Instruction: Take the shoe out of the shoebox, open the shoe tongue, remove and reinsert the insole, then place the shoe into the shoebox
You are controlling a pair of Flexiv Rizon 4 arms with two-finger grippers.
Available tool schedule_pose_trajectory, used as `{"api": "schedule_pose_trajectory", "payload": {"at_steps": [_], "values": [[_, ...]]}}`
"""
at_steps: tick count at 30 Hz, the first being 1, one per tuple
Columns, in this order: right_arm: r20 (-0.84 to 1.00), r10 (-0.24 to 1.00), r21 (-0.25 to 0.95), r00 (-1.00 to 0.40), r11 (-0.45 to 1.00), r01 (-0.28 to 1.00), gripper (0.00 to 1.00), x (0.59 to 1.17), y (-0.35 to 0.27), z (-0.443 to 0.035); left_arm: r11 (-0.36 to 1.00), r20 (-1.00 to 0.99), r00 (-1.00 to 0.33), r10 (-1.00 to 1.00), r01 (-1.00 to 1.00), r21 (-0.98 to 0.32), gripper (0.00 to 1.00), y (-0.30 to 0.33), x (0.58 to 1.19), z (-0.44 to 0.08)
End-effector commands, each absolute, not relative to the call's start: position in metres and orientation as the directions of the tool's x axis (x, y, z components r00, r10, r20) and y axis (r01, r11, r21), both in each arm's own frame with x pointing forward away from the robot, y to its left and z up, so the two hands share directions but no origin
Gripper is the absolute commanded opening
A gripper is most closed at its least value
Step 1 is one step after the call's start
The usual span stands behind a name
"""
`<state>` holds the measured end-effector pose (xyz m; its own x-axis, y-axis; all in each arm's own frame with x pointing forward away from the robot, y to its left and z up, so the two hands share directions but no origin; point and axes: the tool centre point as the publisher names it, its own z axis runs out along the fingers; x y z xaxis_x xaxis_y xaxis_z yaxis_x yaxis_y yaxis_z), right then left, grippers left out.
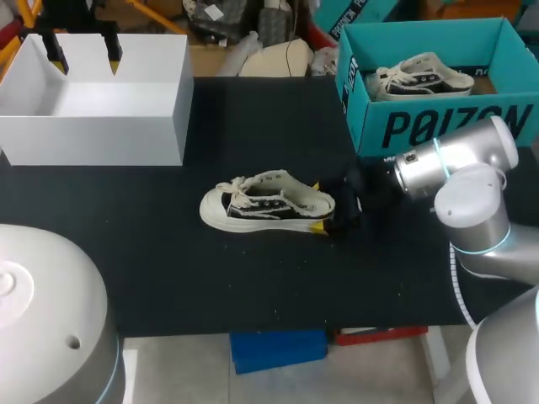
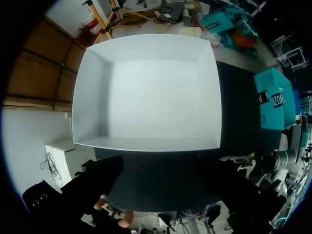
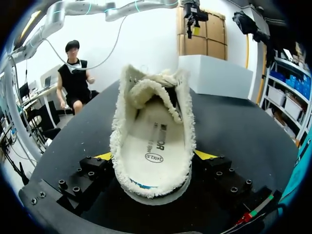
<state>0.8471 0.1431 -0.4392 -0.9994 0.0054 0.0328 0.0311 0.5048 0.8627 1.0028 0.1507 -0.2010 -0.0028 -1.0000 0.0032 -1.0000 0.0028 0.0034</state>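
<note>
Shoe heel hid by R gripper, clamped on it | L gripper wide, over white box

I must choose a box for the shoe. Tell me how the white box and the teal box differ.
The white box is plain; the teal box bears dark print. The white box is empty; the teal box holds a shoe. The left gripper hangs open over the white box; no gripper is over the teal box. Both are open-topped and stand at the table's far side.
</note>
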Motion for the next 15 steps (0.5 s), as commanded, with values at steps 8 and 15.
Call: {"api": "schedule_pose_trajectory", "payload": {"at_steps": [8, 15], "values": [[0.033, 0.009, 0.860, -0.999, 0.509, 0.033, 0.00, 0.846, 0.147, -0.443, 0.001, 0.001, -0.001, -1.000, -1.000, 0.004, 1.00, 0.150, 1.002, -0.200], [0.033, 0.009, 0.860, -0.999, 0.509, 0.033, 0.00, 0.846, 0.147, -0.443, -0.003, -0.013, 0.004, -1.000, -0.999, -0.043, 1.00, 0.110, 0.992, -0.179]]}}
